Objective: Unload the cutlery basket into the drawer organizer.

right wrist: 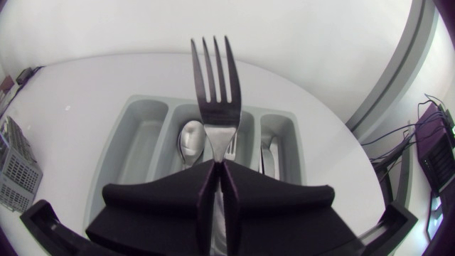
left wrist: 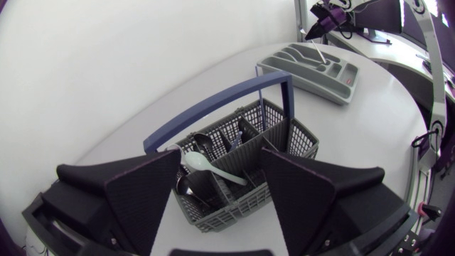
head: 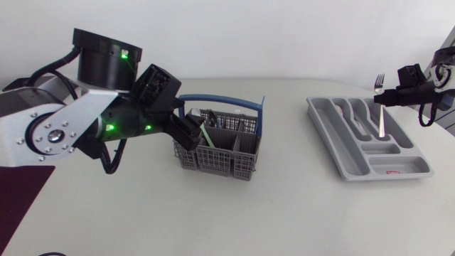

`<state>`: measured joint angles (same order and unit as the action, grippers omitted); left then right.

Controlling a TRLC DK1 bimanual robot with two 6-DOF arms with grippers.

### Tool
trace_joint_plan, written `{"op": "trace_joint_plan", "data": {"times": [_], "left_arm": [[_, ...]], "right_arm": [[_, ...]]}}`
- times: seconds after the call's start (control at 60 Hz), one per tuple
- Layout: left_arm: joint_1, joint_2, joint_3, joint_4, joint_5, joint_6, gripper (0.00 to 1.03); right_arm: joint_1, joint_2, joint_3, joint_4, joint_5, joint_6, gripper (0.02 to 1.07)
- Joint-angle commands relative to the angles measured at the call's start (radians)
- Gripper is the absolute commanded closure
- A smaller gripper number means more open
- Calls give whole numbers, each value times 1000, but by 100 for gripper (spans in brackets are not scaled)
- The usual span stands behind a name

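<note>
Fingers of my right gripper (head: 387, 96) pinch a fork (head: 382, 122) upright over the drawer organizer (head: 341, 153); my left gripper (head: 188, 134) hangs at the cutlery basket (head: 227, 160) on the worktop (head: 284, 213). Left wrist: my fingers (left wrist: 142, 192) stand spread, the basket beyond them holding a pale spoon (left wrist: 213, 167). Right wrist: fingers (right wrist: 163, 199) clamp the fork, tines up, above the organizer, where a metal spoon (right wrist: 190, 139) lies.

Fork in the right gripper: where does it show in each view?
Head view: fork hangs tines up in the right gripper, above the drawer organizer.
Left wrist view: fork tiny, far beyond the cutlery basket, over the organizer.
Right wrist view: fork clamped between the fingers, tines ahead, over the organizer.
Shared landmark: the organizer.
</note>
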<state>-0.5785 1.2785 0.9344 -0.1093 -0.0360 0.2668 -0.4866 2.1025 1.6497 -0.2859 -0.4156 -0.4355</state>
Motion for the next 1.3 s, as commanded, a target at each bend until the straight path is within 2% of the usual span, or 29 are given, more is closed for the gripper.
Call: {"op": "trace_joint_plan", "data": {"times": [0.0, 0.267, 0.583, 0.7, 0.8, 1.0, 1.1, 1.283], "left_arm": [[-12, -2, -9, -10, -10, 22, 26], [-43, 1, -6, -23, -36, 22, 26], [-37, -5, -14, -33, -39, 23, 26], [-32, -16, -25, -32, -39, 23, 26], [-20, -25, -32, -30, -39, 26, 26], [11, -30, -49, -21, -38, 38, 26], [17, -30, -57, -18, -35, 41, 26], [19, -24, -60, -15, -16, 48, 26]], "right_arm": [[-12, 50, 67, -35, 3, -9, 101], [5, 119, 99, -59, 32, -2, 101], [23, 200, 142, -72, 60, 29, 100], [26, 228, 163, -73, 84, 41, 84], [28, 225, 162, -73, 95, 43, 77], [29, 166, 121, -62, 97, 46, 51], [37, 97, 42, -19, 97, 44, 44], [62, -111, -209, 114, 95, 29, 41]]}}
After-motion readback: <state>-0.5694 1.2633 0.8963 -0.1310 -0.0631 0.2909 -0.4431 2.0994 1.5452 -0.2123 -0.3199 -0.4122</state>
